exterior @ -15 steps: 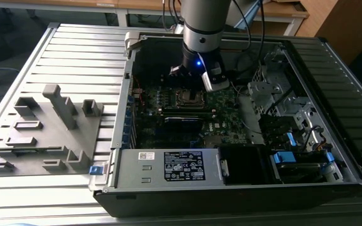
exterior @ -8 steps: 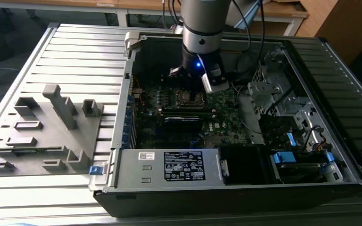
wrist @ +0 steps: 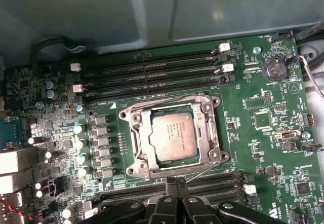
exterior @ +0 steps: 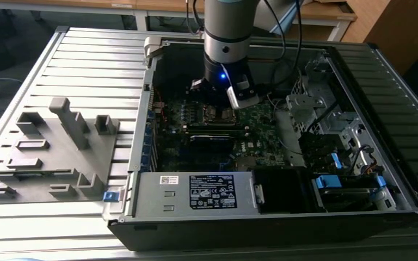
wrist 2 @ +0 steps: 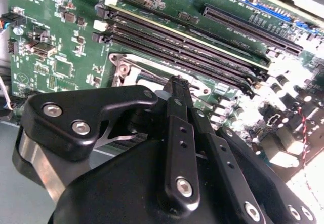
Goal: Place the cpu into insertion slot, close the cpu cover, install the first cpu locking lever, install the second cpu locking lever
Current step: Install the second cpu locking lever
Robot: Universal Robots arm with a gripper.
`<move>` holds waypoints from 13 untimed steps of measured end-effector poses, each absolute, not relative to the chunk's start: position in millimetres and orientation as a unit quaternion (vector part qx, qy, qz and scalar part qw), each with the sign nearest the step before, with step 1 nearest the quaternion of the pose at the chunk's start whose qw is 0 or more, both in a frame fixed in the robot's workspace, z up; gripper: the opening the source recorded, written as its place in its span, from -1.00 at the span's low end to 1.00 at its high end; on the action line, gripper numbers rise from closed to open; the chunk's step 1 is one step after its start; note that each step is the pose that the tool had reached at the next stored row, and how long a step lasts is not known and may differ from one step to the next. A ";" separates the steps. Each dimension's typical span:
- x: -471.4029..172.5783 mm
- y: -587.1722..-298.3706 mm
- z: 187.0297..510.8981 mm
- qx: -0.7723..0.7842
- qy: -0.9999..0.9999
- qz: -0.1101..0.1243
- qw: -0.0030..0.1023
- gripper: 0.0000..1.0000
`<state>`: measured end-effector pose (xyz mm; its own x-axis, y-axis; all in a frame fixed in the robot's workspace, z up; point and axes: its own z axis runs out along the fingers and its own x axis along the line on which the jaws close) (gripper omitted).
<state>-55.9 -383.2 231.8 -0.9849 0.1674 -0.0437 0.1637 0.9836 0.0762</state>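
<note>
Cpu (wrist: 173,136) sat in the insertion slot (wrist: 140,142) under the cpu cover (wrist: 208,133); gripper (wrist: 175,182) jaws clenched together, empty.

Socket mostly hidden behind the black gripper (wrist 2: 177,89) in the second wrist view. Cut off at the frame edge in the first wrist view too, jaws' gap impossible to judge. Print on the cpu (wrist: 173,137) too small to read.
</note>
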 end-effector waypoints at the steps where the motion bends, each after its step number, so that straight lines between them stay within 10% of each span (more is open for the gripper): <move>1: -56.2 -383.2 231.7 0.083 0.996 0.036 0.025 -0.79; 13: -65.9 -383.2 229.6 0.081 0.996 0.037 0.025 -0.79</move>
<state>-65.9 -383.2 229.6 -0.9855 0.1639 -0.0439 0.1602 0.9840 0.0777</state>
